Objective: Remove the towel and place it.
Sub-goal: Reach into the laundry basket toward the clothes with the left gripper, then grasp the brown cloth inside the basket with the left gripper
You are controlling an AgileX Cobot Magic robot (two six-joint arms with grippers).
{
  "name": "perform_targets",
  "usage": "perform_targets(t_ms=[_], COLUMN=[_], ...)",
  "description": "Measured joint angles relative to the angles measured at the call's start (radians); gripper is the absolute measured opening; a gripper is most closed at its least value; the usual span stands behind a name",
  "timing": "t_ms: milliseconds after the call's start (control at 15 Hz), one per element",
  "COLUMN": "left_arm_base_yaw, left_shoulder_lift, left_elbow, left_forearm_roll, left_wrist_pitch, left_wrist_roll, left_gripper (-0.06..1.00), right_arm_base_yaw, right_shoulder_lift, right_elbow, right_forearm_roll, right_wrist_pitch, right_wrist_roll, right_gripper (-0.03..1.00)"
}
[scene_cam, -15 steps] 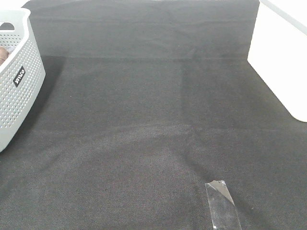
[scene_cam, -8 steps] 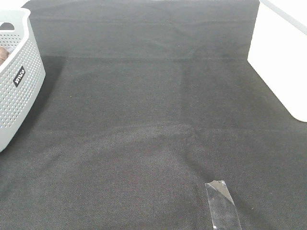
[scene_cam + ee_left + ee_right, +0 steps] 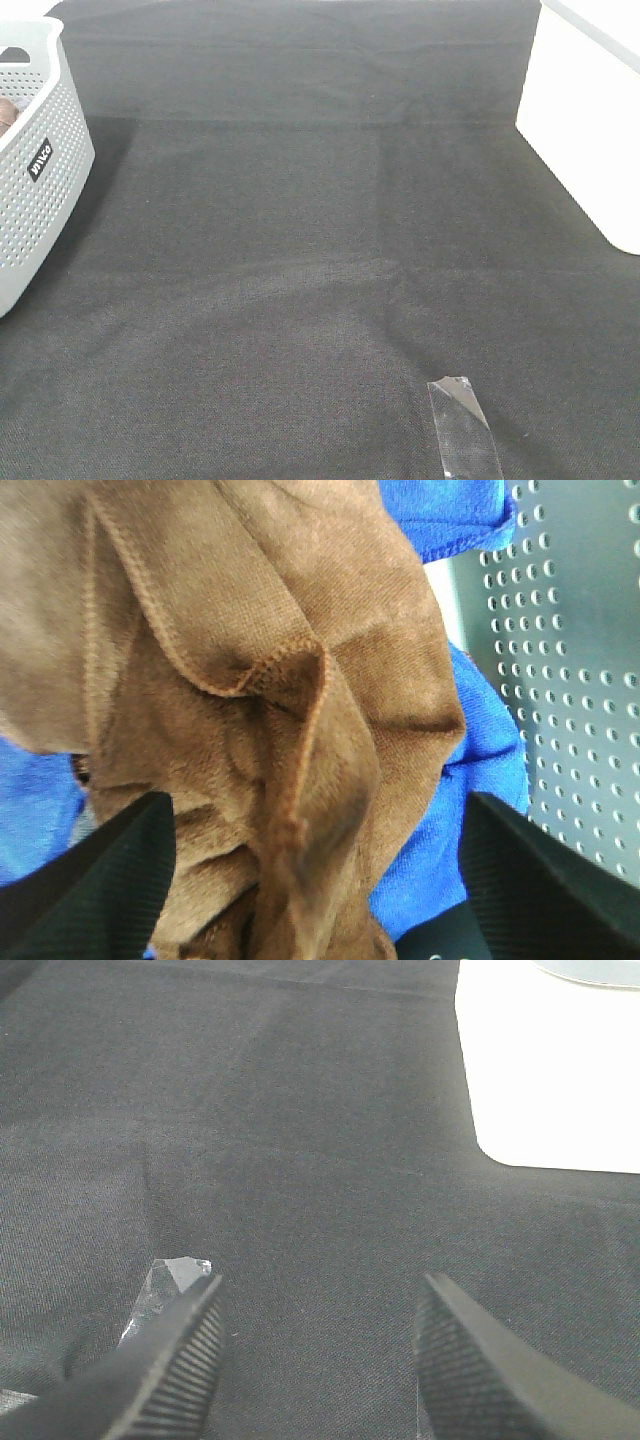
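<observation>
My left hand (image 3: 320,805) is spread wide, and both black fingers (image 3: 90,890) stand well apart with the towel (image 3: 250,660) bunched up between them. The towel is a rust-brown heap of folds, its stitched hem curling across the middle, and it fills most of what I see from this wrist. One finger sits right against the heap's edge. The other finger is off to the side, with a strip of blue cloth (image 3: 470,770) showing between it and the brown folds. I am not pinching the towel, and my fingers bracket it without pressing in. The towel lies on top of that blue cloth inside the basket (image 3: 570,680), whose grey perforated wall rises just beside it. From the high camera, the basket stands at the left edge of the black tablecloth (image 3: 300,220).

My right hand (image 3: 318,1295) is spread too, with nothing between its ribbed fingers, and it hangs over the tablecloth well away from the basket and towel. A strip of clear tape (image 3: 463,425) lies on the cloth just beside one of those fingers. A white block (image 3: 590,130) sits at the tablecloth's right edge.
</observation>
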Motion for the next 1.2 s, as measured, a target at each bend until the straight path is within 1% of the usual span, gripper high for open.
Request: perform_targets(t_ms=[267,467,667,933,1200], left_arm_base_yaw=[0.000,0.000,0.000,0.000,0.000], left_shoulder_lift=[0.006,0.006,0.006,0.016,0.018], left_elbow=[0.000,0.000,0.000,0.000,0.000], left_forearm_roll=[0.002,-0.046,-0.048,-0.048,-0.048], left_wrist_pitch=[-0.034,-0.041,-0.042,-0.046,-0.055], left_wrist_roll=[-0.005,-0.007,-0.007,-0.026,-0.030], left_gripper=[0.66,0.65,0.59,0.58,0.48], right_arm_base_yaw=[0.000,0.000,0.000,0.000,0.000], right_shoulder_lift=[0.000,0.000,0.000,0.000,0.000], right_elbow=[0.000,0.000,0.000,0.000,0.000], right_forearm_roll=[0.000,0.000,0.000,0.000,0.000], right_wrist_pitch=[0.000,0.000,0.000,0.000,0.000], right_wrist_roll=[0.000,0.000,0.000,0.000,0.000], right_gripper=[0.55,0.55,0.55,0.55,0.55])
